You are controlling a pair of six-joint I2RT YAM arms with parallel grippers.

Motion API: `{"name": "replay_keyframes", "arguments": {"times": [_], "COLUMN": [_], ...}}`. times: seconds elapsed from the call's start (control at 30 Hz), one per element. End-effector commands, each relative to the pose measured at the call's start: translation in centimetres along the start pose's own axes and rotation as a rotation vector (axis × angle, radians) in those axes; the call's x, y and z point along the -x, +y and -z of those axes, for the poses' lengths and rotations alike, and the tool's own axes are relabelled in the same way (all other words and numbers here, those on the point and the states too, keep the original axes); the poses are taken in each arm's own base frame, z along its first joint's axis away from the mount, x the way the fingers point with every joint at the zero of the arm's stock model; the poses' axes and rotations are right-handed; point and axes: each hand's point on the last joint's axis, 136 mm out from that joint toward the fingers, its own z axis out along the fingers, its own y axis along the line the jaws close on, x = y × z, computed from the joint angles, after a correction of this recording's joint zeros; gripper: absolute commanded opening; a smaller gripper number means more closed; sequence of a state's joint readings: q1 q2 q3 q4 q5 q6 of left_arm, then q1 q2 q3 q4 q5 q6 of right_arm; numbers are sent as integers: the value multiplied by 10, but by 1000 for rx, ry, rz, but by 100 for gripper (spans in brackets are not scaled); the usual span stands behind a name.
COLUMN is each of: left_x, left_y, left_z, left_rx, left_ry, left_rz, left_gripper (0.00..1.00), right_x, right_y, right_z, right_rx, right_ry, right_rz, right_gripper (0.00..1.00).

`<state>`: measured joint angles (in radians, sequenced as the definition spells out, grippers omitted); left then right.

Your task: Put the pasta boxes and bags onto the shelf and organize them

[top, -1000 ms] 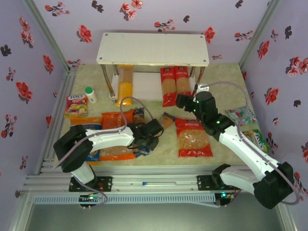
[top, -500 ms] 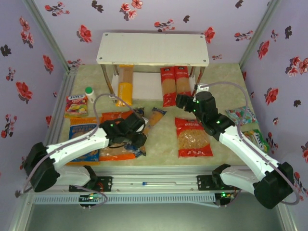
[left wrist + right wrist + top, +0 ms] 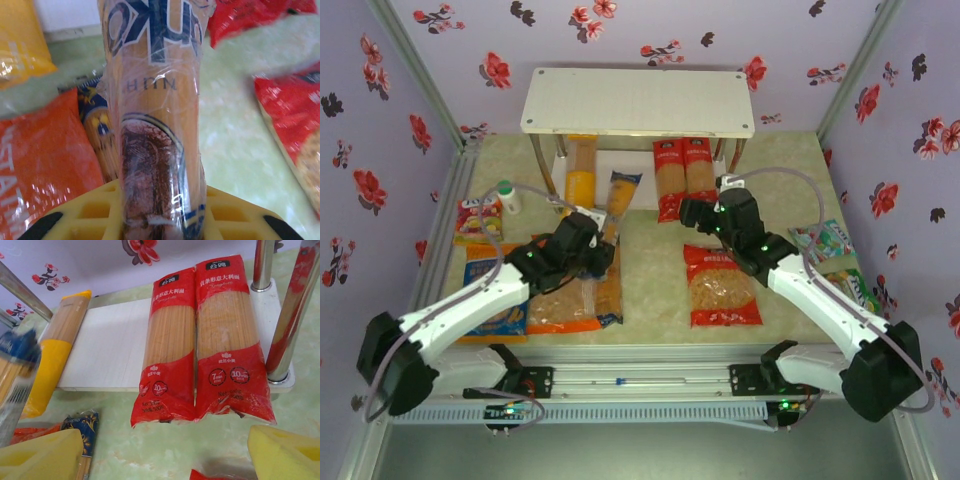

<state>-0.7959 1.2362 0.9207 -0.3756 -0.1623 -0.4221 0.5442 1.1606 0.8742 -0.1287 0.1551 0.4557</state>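
My left gripper [image 3: 600, 242] is shut on a dark blue spaghetti pack [image 3: 621, 197], its far end raised toward the white shelf [image 3: 640, 100]. In the left wrist view that pack [image 3: 155, 125] runs up from between my yellow fingers [image 3: 75, 220]. On the lower tier [image 3: 110, 350] lie a yellow pack [image 3: 55, 355] and two red packs [image 3: 170, 345] [image 3: 227, 335]. My right gripper [image 3: 165, 455] stands open just short of the red packs' near ends. A second dark blue pack [image 3: 610, 290], an orange bag [image 3: 560, 305], a blue-orange bag [image 3: 492, 292] and a red bag [image 3: 720, 285] lie on the table.
Snack packets [image 3: 478, 220] and a small white bottle [image 3: 507, 195] sit at the left wall. More snack packets [image 3: 830, 250] lie at the right wall. Chrome shelf legs [image 3: 292, 315] stand beside the red packs. Bare lower tier shows between the yellow and red packs.
My left arm has lifted the dark blue pack off the table's middle and swung it left and toward the shelf. The right gripper has barely shifted.
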Motion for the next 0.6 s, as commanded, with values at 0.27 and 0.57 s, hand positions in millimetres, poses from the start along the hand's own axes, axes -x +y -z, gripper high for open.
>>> {"name": "replay_keyframes", "arguments": {"times": [0.27, 0.57], "left_x": [167, 171], "left_y": [-10, 0], "left_z": [-45, -93], "left_rx": [112, 184], "left_ry": [-294, -212], "left_rz": [-6, 26], "left_gripper": [0, 0], "right_x": [14, 13], "right_y": [13, 10], "right_z": [5, 5], "right_rx": [32, 18], "right_ry": [-26, -26], "right_rz": [9, 28], "right_gripper": [87, 87]}}
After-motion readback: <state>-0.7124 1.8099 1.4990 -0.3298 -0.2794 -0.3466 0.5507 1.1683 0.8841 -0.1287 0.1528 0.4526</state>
